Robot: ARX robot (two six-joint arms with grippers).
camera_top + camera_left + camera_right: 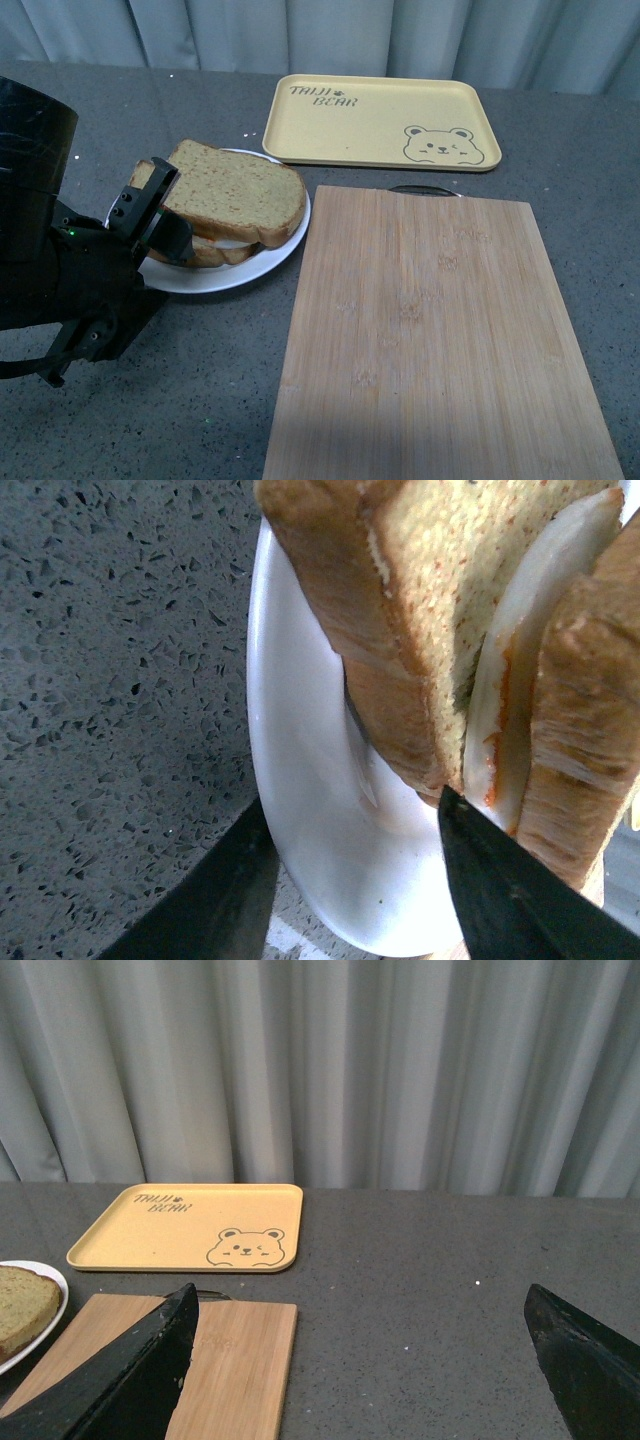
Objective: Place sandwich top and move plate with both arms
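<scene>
Sandwich top (235,190) lies on other slice (215,255) on plate (230,275) | left fingers (500,890) wide, plate edge between them | right fingers (130,1380) wide, holding nothing, over tabletop (420,1290)

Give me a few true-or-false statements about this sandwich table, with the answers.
1. The top bread slice lies on the sandwich on the white plate. True.
2. The yellow tray holds bread. False: nothing lies on it.
3. The right gripper is open and holds nothing. True.
4. The plate rests on the wooden board. False: it sits on the grey table, beside the board.
5. The left gripper is far from the plate. False: its fingers straddle the plate's rim.
</scene>
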